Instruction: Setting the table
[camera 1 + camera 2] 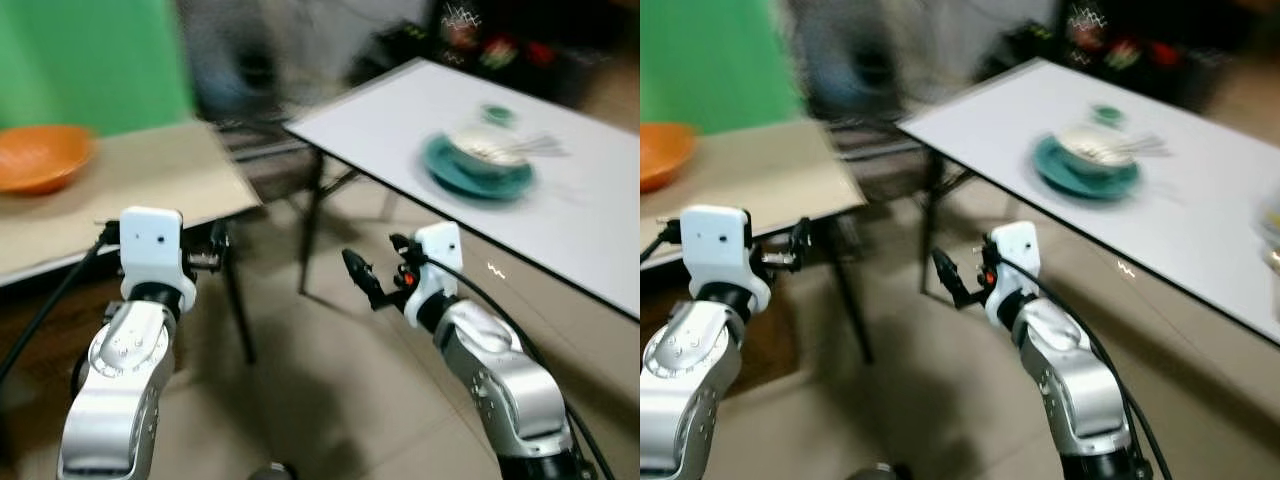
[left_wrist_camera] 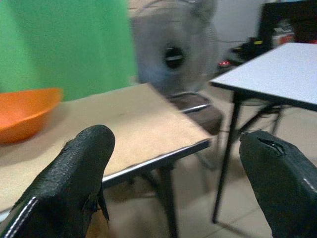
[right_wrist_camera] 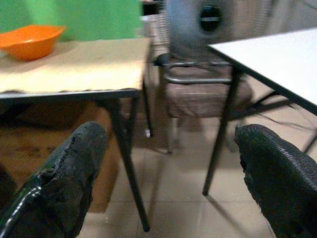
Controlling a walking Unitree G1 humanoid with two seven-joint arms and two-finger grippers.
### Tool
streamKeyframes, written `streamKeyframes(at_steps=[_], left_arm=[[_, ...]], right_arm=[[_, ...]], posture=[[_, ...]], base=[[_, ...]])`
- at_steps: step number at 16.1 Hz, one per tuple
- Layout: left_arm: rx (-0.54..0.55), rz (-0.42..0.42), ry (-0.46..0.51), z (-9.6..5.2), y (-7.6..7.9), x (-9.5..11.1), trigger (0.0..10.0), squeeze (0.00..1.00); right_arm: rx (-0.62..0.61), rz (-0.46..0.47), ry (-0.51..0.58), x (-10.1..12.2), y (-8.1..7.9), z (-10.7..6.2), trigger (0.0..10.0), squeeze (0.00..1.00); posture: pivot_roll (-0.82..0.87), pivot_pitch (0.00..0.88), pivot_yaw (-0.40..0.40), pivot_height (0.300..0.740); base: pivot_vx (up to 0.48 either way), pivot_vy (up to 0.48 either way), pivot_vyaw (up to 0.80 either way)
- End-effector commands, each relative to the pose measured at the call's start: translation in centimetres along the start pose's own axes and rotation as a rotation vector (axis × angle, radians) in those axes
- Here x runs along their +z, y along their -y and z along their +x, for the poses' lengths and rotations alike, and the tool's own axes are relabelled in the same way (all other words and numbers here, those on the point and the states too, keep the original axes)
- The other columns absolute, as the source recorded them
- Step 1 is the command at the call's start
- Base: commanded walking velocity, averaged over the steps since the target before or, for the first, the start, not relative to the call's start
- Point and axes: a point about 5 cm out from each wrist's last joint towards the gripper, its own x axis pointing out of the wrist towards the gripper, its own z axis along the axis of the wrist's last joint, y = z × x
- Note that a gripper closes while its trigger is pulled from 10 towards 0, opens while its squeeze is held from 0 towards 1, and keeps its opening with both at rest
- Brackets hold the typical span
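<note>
The head views are smeared with motion blur. 2 tables stand ahead with a gap of tiled floor between them. On the robot's left is a tan table carrying an orange bowl near its far left part. On the right is a white table, and on it sits a teal plate with a pale bowl on top (thin utensil-like shapes lie across the bowl, too blurred to name). A small green-rimmed item sits just beyond the plate.

Both arms are raised in front of the body over the floor, short of either table. The left hand points toward the tan table's near corner, its 2 black fingers spread wide and holding nothing. The right hand is likewise wide apart and empty, aimed at the gap, where a brown-cushioned chair and a standing fan sit behind the tables. A green backdrop rises behind the tan table.
</note>
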Motion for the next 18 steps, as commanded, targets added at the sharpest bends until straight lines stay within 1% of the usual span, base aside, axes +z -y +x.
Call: streamKeyframes(at_steps=[1, 2, 3, 4, 7, 8, 10, 12, 14, 16, 18], left_arm=[[-0.006, 0.012, 0.001, 0.02, 0.2, 0.07, 10.0, 0.77], [-0.013, 0.027, 0.003, -0.07, 0.23, 0.12, 10.0, 0.78], [-0.016, 0.029, 0.004, -0.17, 0.25, 0.18, 10.0, 0.78], [-0.021, 0.033, 0.005, -0.27, 0.19, 0.25, 10.0, 0.78], [-0.017, 0.039, 0.006, -0.32, -0.01, 0.31, 10.0, 0.78], [-0.015, 0.039, 0.005, -0.33, -0.06, 0.31, 10.0, 0.79], [-0.016, 0.039, 0.004, -0.35, -0.04, 0.32, 10.0, 0.79], [-0.022, 0.036, 0.006, -0.32, 0.12, 0.42, 10.0, 0.79], [-0.024, 0.033, 0.005, -0.32, 0.1, 0.41, 10.0, 0.8], [-0.026, 0.031, 0.003, -0.24, 0.12, 0.38, 10.0, 0.8], [-0.029, 0.03, -0.001, -0.23, 0.13, 0.33, 10.0, 0.8]], right_arm=[[0.001, -0.004, -0.011, -0.11, 0.23, 0.05, 10.0, 0.69], [0.022, 0.012, -0.022, -0.23, 0.15, 0.16, 10.0, 0.55], [0.025, 0.012, -0.028, -0.35, 0.19, 0.26, 10.0, 0.25], [0.031, 0.012, -0.034, -0.42, 0.18, 0.35, 10.0, 0.11], [0.049, 0.013, -0.033, -0.4, 0.1, 0.53, 10.0, 0.11], [0.055, 0.002, -0.024, -0.32, 0.04, 0.62, 10.0, 0.0], [0.057, -0.003, -0.018, -0.3, -0.06, 0.73, 10.0, 0.0], [0.051, -0.004, -0.016, -0.37, -0.17, 0.88, 10.0, 0.0], [0.046, 0.005, -0.009, -0.4, -0.16, 0.83, 10.0, 0.0], [0.018, 0.047, -0.009, -0.55, 0.1, 0.75, 10.0, 0.0], [0.002, 0.042, 0.002, -0.48, 0.26, 0.68, 10.0, 0.0]], posture=[[0.03, 0.006, -0.027, 0.74], [0.03, 0.005, -0.029, 0.74], [0.03, 0.005, -0.029, 0.74], [0.03, 0.007, -0.03, 0.74], [0.04, 0.008, -0.035, 0.74], [0.04, 0.009, -0.036, 0.74], [0.04, 0.009, -0.036, 0.74], [0.04, 0.005, -0.036, 0.74], [0.04, 0.003, -0.033, 0.74], [0.04, 0.0, -0.031, 0.74], [0.04, 0.0, -0.03, 0.74]], base=[[0.0, 0.0, 0.8], [0.0, 0.0, 0.8], [0.0, 0.0, 0.8], [0.0, 0.0, 0.8], [0.0, 0.0, 0.8], [0.0, 0.0, 0.59], [0.0, 0.0, 0.0], [0.266, 0.0, 0.8], [0.292, 0.0, 0.0], [0.302, 0.0, 0.0], [0.306, 0.0, 0.0]])
